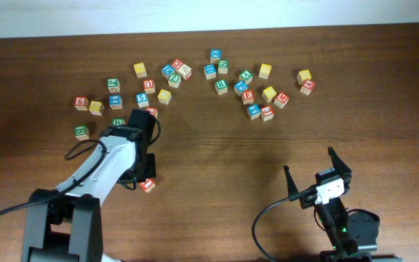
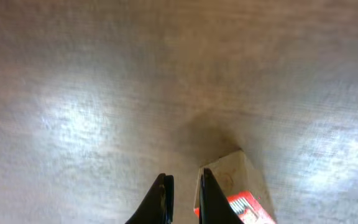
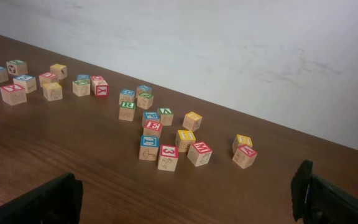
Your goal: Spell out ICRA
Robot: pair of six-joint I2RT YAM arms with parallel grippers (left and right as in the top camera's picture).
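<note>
One red-faced cube [image 1: 147, 185], letter unreadable, lies toward the desk's [image 1: 217, 160] near left edge, just beside the left gripper [image 2: 184, 178], whose jaws are nearly closed and empty. Right gripper [image 1: 309, 161] stands wide open and empty.

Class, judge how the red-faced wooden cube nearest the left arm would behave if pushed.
The red-faced cube has flat faces and square edges, so it would probably slide, not roll. It looks wooden: likely stiff and light. Pushed off-centre on the smooth table, it may twist.

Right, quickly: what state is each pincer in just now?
Left pincer: nearly closed, gripping nothing; a red-edged block sits beside it.
Right pincer: wide open, empty.
</note>
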